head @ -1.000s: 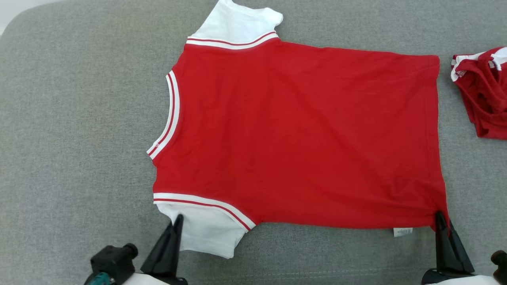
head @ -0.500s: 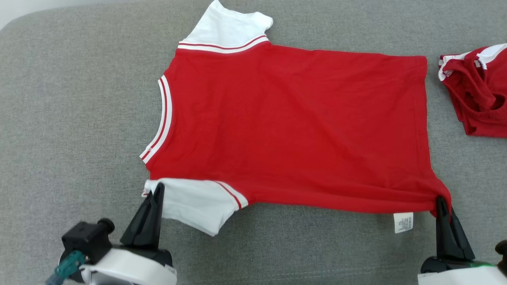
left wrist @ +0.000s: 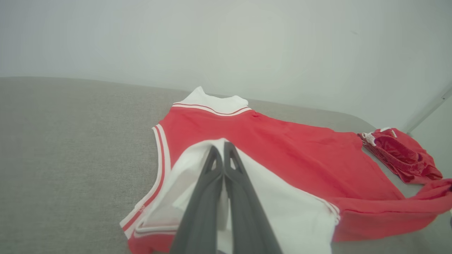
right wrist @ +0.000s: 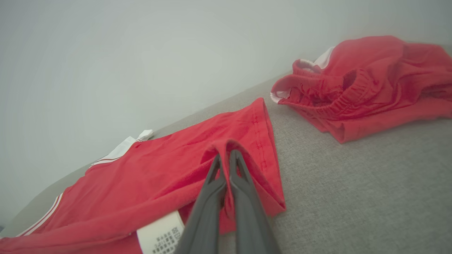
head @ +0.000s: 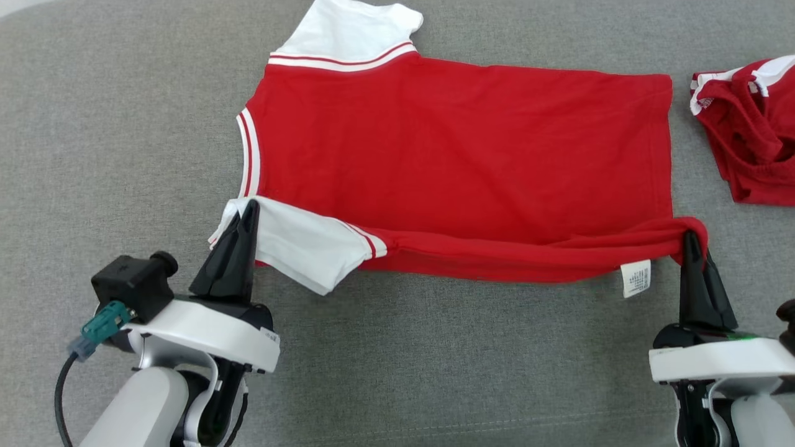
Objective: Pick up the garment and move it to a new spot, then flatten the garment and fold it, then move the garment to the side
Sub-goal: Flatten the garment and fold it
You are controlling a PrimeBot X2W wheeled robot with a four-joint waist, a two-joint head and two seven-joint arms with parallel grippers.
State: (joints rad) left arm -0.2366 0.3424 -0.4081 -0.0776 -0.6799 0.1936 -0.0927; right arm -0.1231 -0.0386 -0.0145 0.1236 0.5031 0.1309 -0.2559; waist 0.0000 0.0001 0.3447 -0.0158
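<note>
The shirt (head: pixel 459 143) lies mid-surface (head: pixel 93 124), near edge lifted; left end effector (head: pixel 249 211) clenched on its sleeve (head: pixel 304 245) at 8 o'clock; right end effector (head: pixel 688 241) clenched on the hem corner (head: pixel 694 226) at 4 o'clock; I judge it light and limp, sagging between grips; corners hold best.

L gripper (left wrist: pixel 221 147) pinching white sleeve (left wrist: pixel 289 215) of red shirt (left wrist: pixel 282 148), sleeve lying over shirt body; crumpled red cloth (left wrist: pixel 399 155) at rt.

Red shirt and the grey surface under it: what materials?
Red shirt: soft matte knit, probably cotton jersey; its raised edge sags limply, and hem stitching shows. Grey surface: matte heathered woven fabric, upholstery-like; speckled weave shows.
</note>
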